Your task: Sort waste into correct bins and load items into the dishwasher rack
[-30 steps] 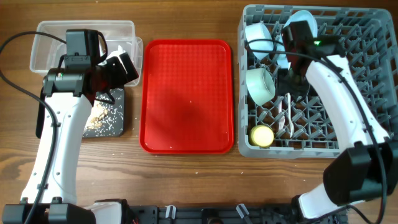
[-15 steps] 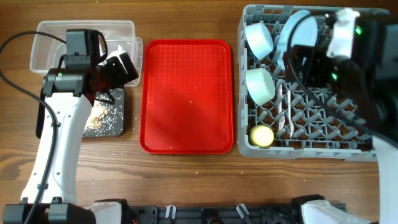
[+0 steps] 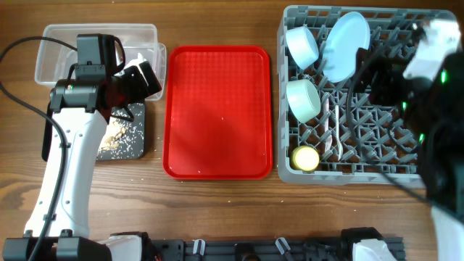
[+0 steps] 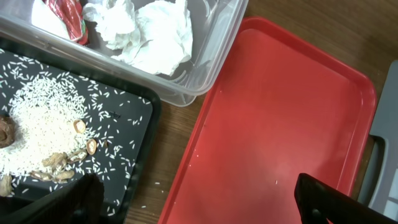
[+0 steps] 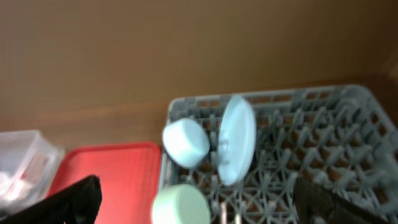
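The grey dishwasher rack (image 3: 362, 171) holds the pale blue plate (image 3: 346, 36) on edge, the pale blue bowl (image 3: 303, 43), the mint-green bowl (image 3: 303, 99), the yellow cup (image 3: 305, 158) and the white spoon and fork (image 3: 335, 134). My right gripper (image 5: 202, 202) is open and empty, raised high above the rack. Plate (image 5: 237, 140) and bowls show below it. My left gripper (image 4: 199, 202) is open and empty just left of the red tray (image 4: 286, 124). The clear tub (image 4: 205, 74) holds tissue (image 4: 149, 31) and a wrapper (image 4: 65, 14). The black tray (image 4: 134, 124) holds rice (image 4: 43, 118).
The flat red tray (image 3: 217, 109) lies between the bins and the rack, with a few stray rice grains on it. The right arm (image 3: 435, 94) looms blurred over the rack's right side. Bare wooden table runs along the front.
My right arm has lifted up and to the right, away from the rack's back row, uncovering the plate standing there. The left arm has not moved.
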